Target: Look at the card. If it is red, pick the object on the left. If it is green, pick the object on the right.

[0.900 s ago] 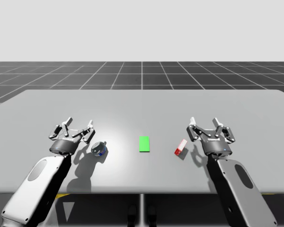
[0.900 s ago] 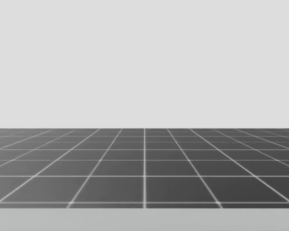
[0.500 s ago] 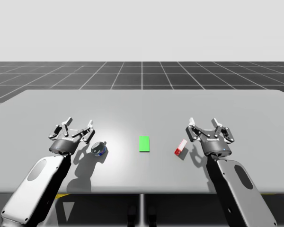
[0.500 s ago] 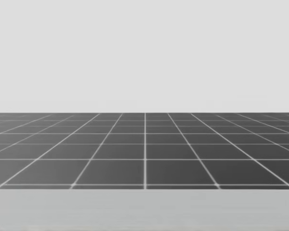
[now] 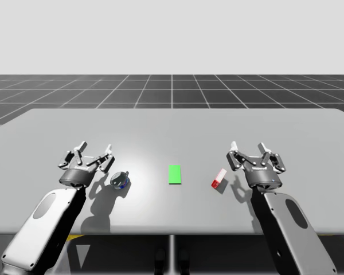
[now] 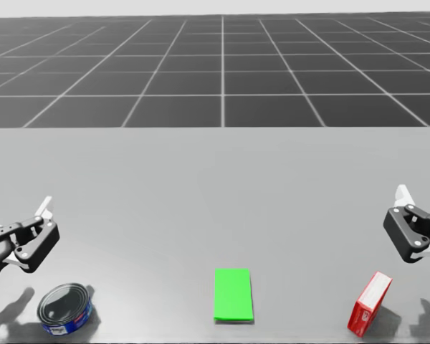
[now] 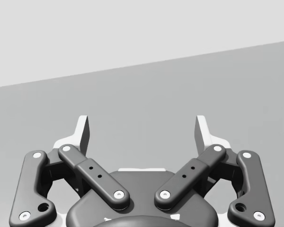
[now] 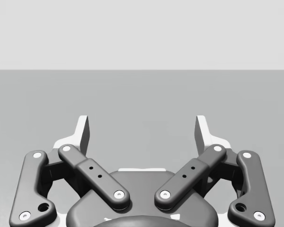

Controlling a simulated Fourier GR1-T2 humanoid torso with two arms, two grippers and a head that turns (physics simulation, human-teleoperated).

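High view: a green card (image 5: 174, 174) lies flat on the grey table (image 5: 172, 129), just below the frame's middle. Left of it sits a short blue can (image 5: 120, 180), and right of it a small red box (image 5: 218, 179) with a white end. My left gripper (image 5: 92, 154) hovers just left of the can, not touching it. My right gripper (image 5: 253, 153) hangs just right of the box, also apart from it.

In the head view the card (image 6: 233, 294) is at bottom centre, the can (image 6: 65, 309) at lower left and the box (image 6: 369, 304) at lower right.

Both wrist views show the fingers spread wide, left (image 7: 142, 127) and right (image 8: 142, 127), with bare table between them.
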